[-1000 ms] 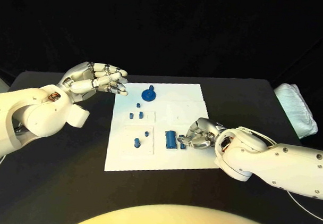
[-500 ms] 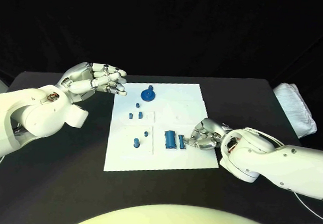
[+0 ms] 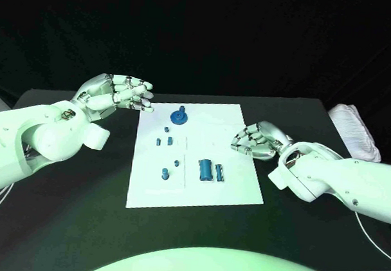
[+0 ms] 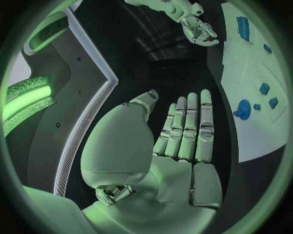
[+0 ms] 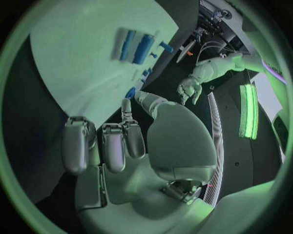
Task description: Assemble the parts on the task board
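Black table under both arms, dark drape behind. Left hand raised just off the far-left corner of the white task board, holding nothing; fingers curled inward in the head view, yet laid straight and side by side in the left wrist view. Right hand poised over the board's right edge, fingers bent downward, nothing pinched; right wrist view confirms empty fingertips, folded in above the white plate. Between the two hands, nearer the left one: round blue disc part with a raised knob. Below the right hand, towards the robot: a stubby blue cylinder and a slim blue pin lying side by side. Smaller blue pieces left of those. Beyond the right arm, at the table's edge: crumpled white cloth, soft and ribbed.
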`<state>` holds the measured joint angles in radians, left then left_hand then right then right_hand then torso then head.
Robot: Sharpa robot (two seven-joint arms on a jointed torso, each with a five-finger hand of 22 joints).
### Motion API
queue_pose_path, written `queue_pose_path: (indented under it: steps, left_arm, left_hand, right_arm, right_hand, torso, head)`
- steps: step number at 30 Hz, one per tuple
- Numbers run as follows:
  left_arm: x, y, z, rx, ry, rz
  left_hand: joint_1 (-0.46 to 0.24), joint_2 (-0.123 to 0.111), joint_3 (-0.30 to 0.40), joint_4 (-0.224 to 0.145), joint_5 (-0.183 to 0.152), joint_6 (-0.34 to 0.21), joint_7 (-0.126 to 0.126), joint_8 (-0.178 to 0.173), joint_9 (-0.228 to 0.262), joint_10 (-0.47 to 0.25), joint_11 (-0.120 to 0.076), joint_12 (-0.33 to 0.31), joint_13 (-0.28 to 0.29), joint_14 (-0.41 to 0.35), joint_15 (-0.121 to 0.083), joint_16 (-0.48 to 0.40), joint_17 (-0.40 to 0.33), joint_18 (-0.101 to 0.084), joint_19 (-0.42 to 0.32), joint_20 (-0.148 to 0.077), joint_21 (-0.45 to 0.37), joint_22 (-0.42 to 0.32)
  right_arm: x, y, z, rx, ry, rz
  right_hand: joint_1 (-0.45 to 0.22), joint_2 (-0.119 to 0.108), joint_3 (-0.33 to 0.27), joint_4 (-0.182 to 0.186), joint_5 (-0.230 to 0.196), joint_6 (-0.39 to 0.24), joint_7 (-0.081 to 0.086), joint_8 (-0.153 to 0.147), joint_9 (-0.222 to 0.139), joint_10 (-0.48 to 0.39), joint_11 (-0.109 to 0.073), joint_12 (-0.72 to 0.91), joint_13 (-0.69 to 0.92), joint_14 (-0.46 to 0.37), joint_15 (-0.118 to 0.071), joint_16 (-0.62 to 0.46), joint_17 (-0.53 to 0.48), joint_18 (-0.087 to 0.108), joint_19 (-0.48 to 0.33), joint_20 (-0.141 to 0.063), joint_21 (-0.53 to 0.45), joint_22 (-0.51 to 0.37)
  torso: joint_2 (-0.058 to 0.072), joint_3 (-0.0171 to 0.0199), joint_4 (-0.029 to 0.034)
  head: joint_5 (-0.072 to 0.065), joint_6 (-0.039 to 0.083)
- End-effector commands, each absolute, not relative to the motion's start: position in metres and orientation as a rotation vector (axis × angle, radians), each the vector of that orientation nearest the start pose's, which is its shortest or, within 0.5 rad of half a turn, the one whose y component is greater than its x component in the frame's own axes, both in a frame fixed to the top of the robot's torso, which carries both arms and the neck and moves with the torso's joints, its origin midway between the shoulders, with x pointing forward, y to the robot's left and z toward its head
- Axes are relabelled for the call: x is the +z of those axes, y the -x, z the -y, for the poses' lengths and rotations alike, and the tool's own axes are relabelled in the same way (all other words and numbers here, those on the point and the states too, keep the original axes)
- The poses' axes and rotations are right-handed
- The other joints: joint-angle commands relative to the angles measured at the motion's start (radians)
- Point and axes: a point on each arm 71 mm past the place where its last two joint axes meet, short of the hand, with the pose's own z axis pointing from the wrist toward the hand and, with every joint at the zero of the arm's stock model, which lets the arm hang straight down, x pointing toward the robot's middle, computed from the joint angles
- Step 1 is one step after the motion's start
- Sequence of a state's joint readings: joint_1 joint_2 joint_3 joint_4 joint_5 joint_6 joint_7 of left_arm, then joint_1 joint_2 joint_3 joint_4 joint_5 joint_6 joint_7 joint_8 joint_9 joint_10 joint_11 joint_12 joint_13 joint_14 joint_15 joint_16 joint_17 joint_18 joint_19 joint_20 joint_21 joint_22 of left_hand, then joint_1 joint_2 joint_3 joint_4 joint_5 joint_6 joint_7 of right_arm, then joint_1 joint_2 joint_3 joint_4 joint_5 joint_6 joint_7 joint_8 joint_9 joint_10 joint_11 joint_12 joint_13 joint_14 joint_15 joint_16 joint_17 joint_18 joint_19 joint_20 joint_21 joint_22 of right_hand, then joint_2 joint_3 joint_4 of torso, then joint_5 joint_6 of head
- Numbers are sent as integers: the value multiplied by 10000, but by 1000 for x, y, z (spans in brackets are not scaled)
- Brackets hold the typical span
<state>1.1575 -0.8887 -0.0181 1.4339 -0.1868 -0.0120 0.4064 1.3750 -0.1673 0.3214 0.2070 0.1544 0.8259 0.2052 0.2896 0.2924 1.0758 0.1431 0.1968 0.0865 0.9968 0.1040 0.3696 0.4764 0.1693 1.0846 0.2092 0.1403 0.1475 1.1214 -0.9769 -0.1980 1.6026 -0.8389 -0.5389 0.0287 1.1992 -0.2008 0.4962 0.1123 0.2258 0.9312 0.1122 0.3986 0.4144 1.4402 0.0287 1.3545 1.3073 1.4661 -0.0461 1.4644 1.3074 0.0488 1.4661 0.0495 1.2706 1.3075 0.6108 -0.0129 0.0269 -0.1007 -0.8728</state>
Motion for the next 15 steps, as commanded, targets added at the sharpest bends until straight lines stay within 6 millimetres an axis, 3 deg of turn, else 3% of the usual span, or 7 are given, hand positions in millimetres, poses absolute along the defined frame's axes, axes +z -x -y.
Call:
queue_pose_path:
  steps: [1, 3, 5, 7, 11, 14, 15]
  left_arm:
    - [-195, -499, -244, -16648, 9326, -15030]
    - [-198, -506, -247, -16441, 9553, -14690]
    - [-201, -514, -251, -16214, 9723, -14373]
    - [-204, -521, -255, -15920, 9876, -14039]
    - [-211, -537, -266, -15220, 10364, -13206]
    - [-216, -546, -272, -14790, 10543, -12831]
    - [-217, -548, -273, -14704, 10575, -12766]
  left_hand:
    - [186, 26, 27, 4, 56, 56, -53, -55, -14, 57, 24, -48, 12, -118, 10, -105, -1, 126, 16, 23, -87, -39]
    - [304, 34, 62, 33, 57, 81, -92, -66, -22, 11, 32, -142, -13, -332, 61, -354, -62, 113, -131, 77, -230, -127]
    - [472, 67, 160, 49, 60, 117, -155, -74, -33, -96, 85, -352, -78, -539, 145, -715, -156, 108, -337, 172, -427, -248]
    - [571, 75, 245, 73, 57, 32, -254, -166, -86, -169, 172, -579, -141, -632, 233, -1045, -243, 113, -489, 268, -594, -357]
    - [672, 83, 369, 89, 70, -74, -411, -334, -234, -280, 319, -956, -201, -828, 396, -1616, -449, 113, -814, 430, -770, -570]
    - [704, 112, 457, 87, 68, -75, -453, -414, -316, -349, 311, -1160, -211, -917, 437, -1910, -603, 116, -1066, 513, -785, -710]
    - [698, 111, 471, 92, 67, -61, -465, -428, -336, -341, 309, -1196, -209, -952, 443, -1990, -650, 117, -1140, 536, -786, -746]
  right_arm:
    - [-253, -448, 267, 10008, -7106, -16204]
    - [-252, -461, 275, 10143, -7688, -15822]
    - [-251, -473, 281, 10214, -8186, -15462]
    - [-250, -484, 286, 10280, -8623, -15106]
    - [-248, -509, 292, 10579, -9316, -14443]
    - [-247, -520, 292, 10832, -9578, -14164]
    - [-247, -522, 292, 10904, -9616, -14129]
  right_hand:
    - [216, 31, 87, -187, -96, -194, 93, -88, -58, -914, 84, -1607, 841, 121, 100, -1128, -66, 388, 236, 131, -2213, 605]
    - [358, 64, 237, -285, -99, -359, 127, -112, -71, -2208, 123, -3789, -395, -566, 103, -2625, -1511, 797, -355, 146, -5094, -740]
    - [412, 37, 386, -333, -79, -512, 146, -105, -64, -3529, 155, -6215, -1962, -1302, 162, -4355, -2988, 1185, -969, 181, -8194, -2372]
    - [473, 17, 590, -367, -78, -649, 204, -115, -68, -4025, 227, -7444, -3014, -2264, 247, -6414, -4621, 1334, -1416, 259, -9870, -3448]
    - [606, 58, 1083, -505, -226, -795, 472, -355, -281, -4068, 619, -10225, -6515, -3548, 675, -8734, -5575, 1299, -2252, 660, -11702, -5469]
    - [614, 91, 1179, -564, -338, -828, 668, -693, -471, -3790, 891, -11373, -8377, -3927, 938, -10410, -6585, 1338, -2930, 1008, -12026, -6798]
    - [623, 124, 1173, -581, -310, -775, 645, -731, -493, -3752, 827, -11522, -8670, -3908, 988, -10656, -6740, 1295, -2984, 1084, -12103, -7037]
  torso:
    - [-241, -72, -11]
    - [-340, -101, -4]
    - [-421, -119, 3]
    - [-496, -126, -6]
    - [-623, -109, -31]
    - [-709, -99, -4]
    - [-726, -97, 0]
  head:
    - [27, 2]
    - [79, 2]
    - [137, 175]
    - [208, 300]
    - [368, 622]
    - [495, 825]
    - [546, 903]
